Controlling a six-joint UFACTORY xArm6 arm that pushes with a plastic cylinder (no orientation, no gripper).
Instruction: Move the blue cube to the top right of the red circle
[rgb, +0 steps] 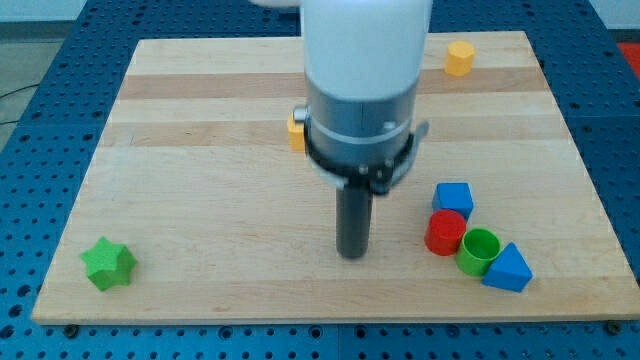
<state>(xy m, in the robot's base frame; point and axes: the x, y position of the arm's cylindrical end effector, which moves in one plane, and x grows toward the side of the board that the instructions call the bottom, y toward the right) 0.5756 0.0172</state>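
Note:
The blue cube (453, 198) sits at the view's right, touching the top right of the red circle (445, 233). My tip (352, 254) rests on the board to the left of the red circle, about a block's width or two away, touching no block. The rod hangs from the big white and grey arm body (362, 90) that fills the view's top middle.
A green cylinder (478, 251) touches the red circle's lower right, with a blue triangular block (508, 269) beside it. A yellow block (296, 129) is half hidden behind the arm. A yellow hexagon block (459, 58) is at top right. A green star (108, 263) is at bottom left.

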